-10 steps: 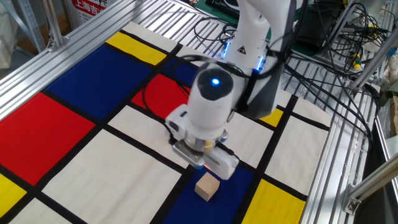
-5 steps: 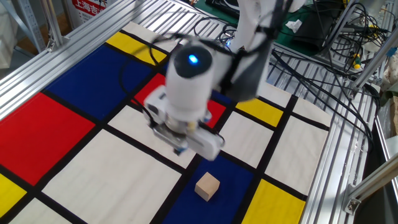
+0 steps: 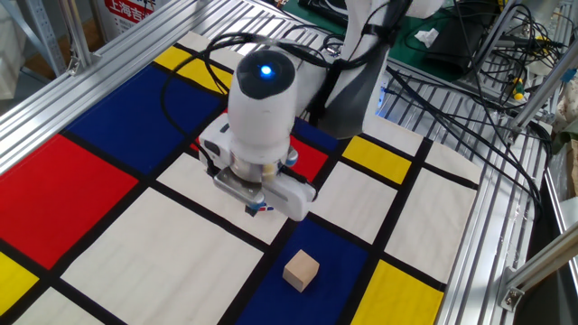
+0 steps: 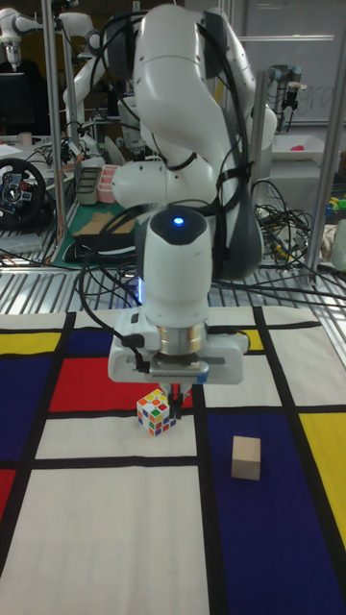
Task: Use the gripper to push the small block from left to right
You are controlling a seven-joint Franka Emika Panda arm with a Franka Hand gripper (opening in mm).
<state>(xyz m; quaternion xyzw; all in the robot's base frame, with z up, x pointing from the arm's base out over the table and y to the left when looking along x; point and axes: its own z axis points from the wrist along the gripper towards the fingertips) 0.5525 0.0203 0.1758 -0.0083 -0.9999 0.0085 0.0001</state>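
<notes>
Hanging over the mat of red, blue, yellow and white panels divided by black lines, the small dark two-finger gripper sits beneath the white-and-grey boxy wrist of the white robot arm, which carries a lit blue lamp on its rounded joint. In the tall fixed view the fingers appear as one narrow dark stub with a dark tip, pointing straight down, so they look pressed together with nothing between them, though the view is too small to be certain. In the fixed view only a small dark tip shows under the wrist, with the puzzle cube's blue and red stickers beside it, above a white panel next to the red one. The plain light tan wooden cube rests on a dark blue panel, apart from the gripper and nearer the camera in the fixed view; in the tall fixed view the same cube lies lower and to the right of the gripper. A multicoloured sticker puzzle cube with white edges stands just beside the fingertips on their left in the tall fixed view, at the border of the red and white panels; whether it touches them cannot be told. Black cables trail across the ribbed metal table beyond the mat.
</notes>
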